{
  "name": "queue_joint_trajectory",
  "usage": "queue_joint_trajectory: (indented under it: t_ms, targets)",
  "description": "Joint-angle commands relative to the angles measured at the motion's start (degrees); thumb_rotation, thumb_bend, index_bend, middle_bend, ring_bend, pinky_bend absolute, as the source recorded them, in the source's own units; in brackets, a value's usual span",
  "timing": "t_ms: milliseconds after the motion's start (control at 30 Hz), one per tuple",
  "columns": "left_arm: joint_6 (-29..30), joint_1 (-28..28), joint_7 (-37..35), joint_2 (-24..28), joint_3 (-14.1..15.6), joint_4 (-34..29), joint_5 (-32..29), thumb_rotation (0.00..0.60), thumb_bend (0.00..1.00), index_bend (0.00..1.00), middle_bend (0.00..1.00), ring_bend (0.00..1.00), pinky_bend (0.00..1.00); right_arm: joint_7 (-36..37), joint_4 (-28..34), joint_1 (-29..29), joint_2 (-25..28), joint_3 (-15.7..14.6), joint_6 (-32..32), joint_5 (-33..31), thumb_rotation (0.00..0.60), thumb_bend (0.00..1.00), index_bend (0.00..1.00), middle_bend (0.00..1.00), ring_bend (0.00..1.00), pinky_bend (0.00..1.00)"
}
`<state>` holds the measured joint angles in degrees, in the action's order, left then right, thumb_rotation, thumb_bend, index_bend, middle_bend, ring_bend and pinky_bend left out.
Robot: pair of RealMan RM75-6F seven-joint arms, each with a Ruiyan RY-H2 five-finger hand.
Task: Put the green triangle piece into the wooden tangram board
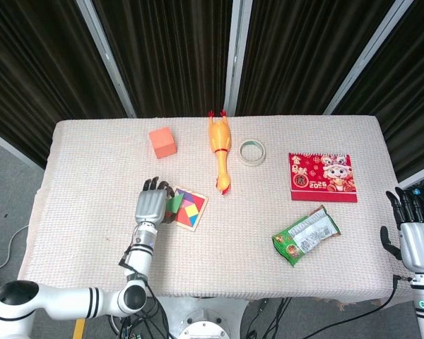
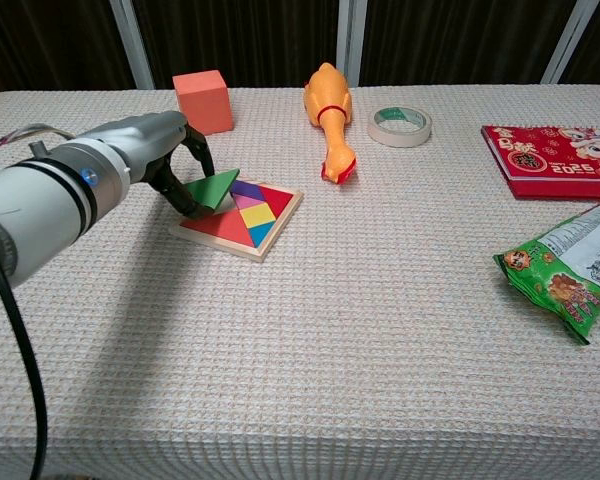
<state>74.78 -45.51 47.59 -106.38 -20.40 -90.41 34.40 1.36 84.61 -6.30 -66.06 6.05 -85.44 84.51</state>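
Note:
My left hand pinches the green triangle piece and holds it tilted over the left part of the wooden tangram board. The board lies flat on the cloth and is filled with coloured pieces except for one triangular gap; its left corner is hidden behind the triangle and my fingers. My right hand hangs off the table's right edge with fingers apart, holding nothing; it shows only in the head view.
An orange cube stands behind the board. A rubber chicken lies to its right, then a tape roll. A red calendar and a green snack bag lie at the right.

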Motion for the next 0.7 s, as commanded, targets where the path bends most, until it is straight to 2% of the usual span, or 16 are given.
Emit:
queue_joint_trajectory:
  t_ms: [33, 700]
  targets:
    - [0.47, -0.36, 0.48, -0.45, -0.01, 0.62, -0.46, 0.584, 0.30, 0.51, 0.20, 0.02, 0.07, 0.45, -0.30, 0.10, 0.04, -0.05, -0.23, 0.26, 0.600, 0.43, 0.00, 0.00, 0.00, 0.00]
    - [1.71, -1.40, 1.01, -1.46, -0.60, 1.41, -1.99, 0.600, 0.29, 0.55, 0.22, 0.02, 0.08, 1.33, -1.37, 0.10, -0.41, -0.20, 0.15, 0.29, 0.600, 0.43, 0.00, 0.00, 0.00, 0.00]
